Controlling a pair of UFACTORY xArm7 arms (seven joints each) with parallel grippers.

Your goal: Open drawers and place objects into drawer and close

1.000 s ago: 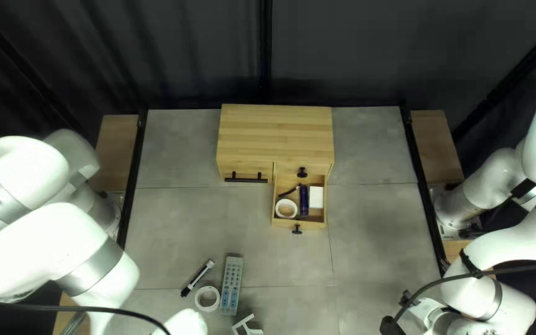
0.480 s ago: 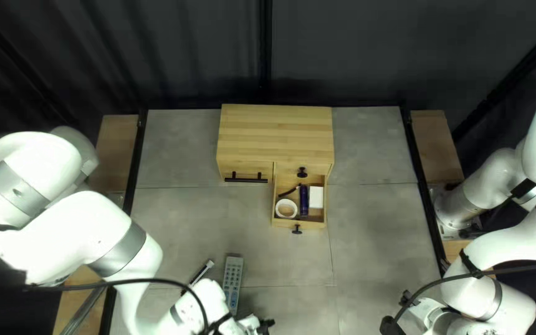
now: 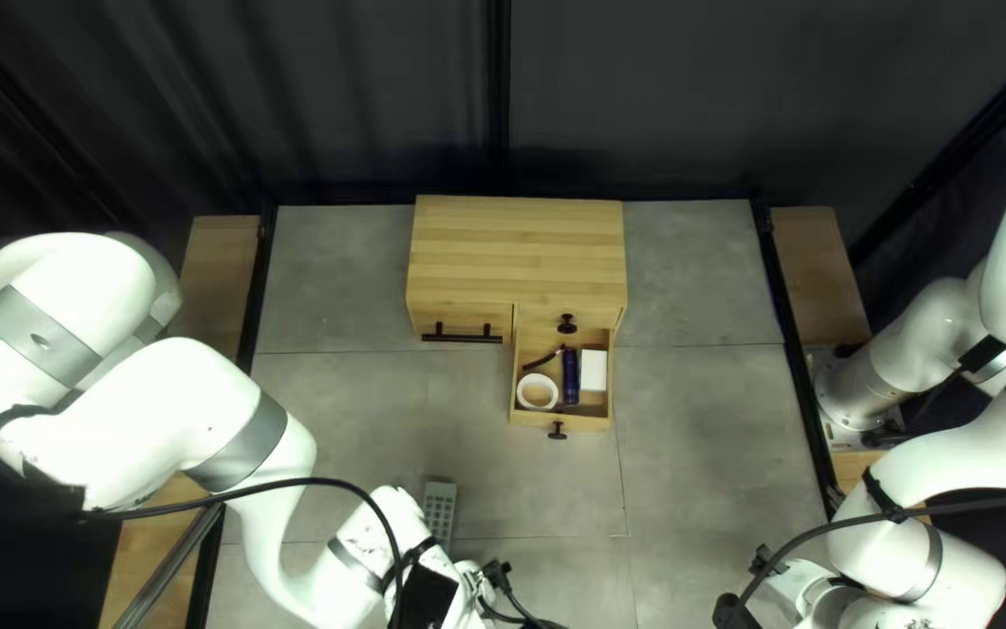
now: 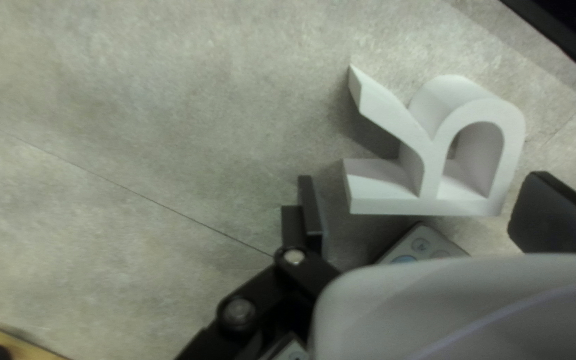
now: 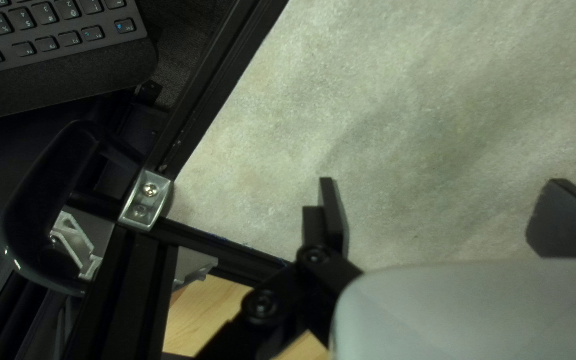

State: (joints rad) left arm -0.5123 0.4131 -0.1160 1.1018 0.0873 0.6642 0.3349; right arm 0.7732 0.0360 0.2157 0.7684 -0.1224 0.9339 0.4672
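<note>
Left gripper (image 3: pixel 496 573): fingers spread. The white letter (image 4: pixel 428 143) lies on the table (image 3: pixel 352 408) ahead of them, near the remote (image 3: pixel 439 510). Right gripper (image 3: pixel 748 586): fingers spread above the table. The open drawer (image 3: pixel 579 419) contains tape (image 3: pixel 523 393), a blue cylinder (image 3: pixel 571 375) and a white box (image 3: pixel 593 370).

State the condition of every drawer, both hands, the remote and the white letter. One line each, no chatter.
Lower right drawer: pulled open, things inside.
Upper right drawer: shut.
Bar-handled front: shut.
Left hand: open, holding nothing.
Right hand: open, holding nothing.
Remote: on the table, buttons up, partly hidden.
White letter: on the table, not gripped.
</note>
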